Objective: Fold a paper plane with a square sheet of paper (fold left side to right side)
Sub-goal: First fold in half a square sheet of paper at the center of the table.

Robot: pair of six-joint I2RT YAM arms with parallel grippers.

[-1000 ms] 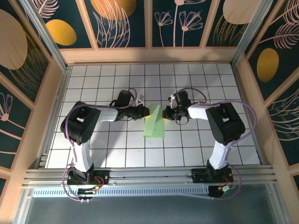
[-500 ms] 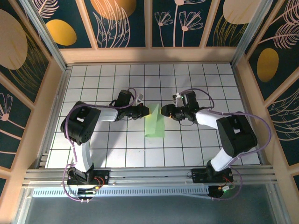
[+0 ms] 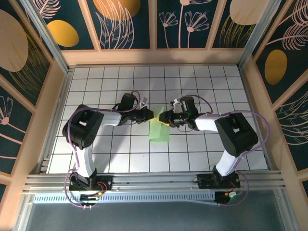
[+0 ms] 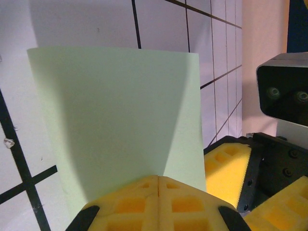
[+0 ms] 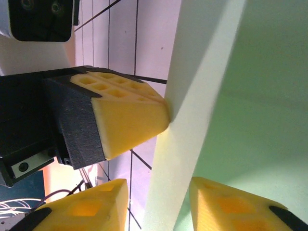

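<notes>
Left gripper pinches the left edge of the paper, pads pressed together. Right gripper reaches in over its right edge, jaws apart.

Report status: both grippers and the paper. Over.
Left gripper shut on the paper, far end. Right gripper open, straddling the same end. Paper folded narrow. Nothing in the way.

We find the top view bright and evenly lit from overhead, the white worktop sharp, with only faint, soft shadows under the arms. From the left wrist, broad grey shadows fall across the square sheet of paper. From the right wrist, its near edge is blurred and washed pale.
</notes>
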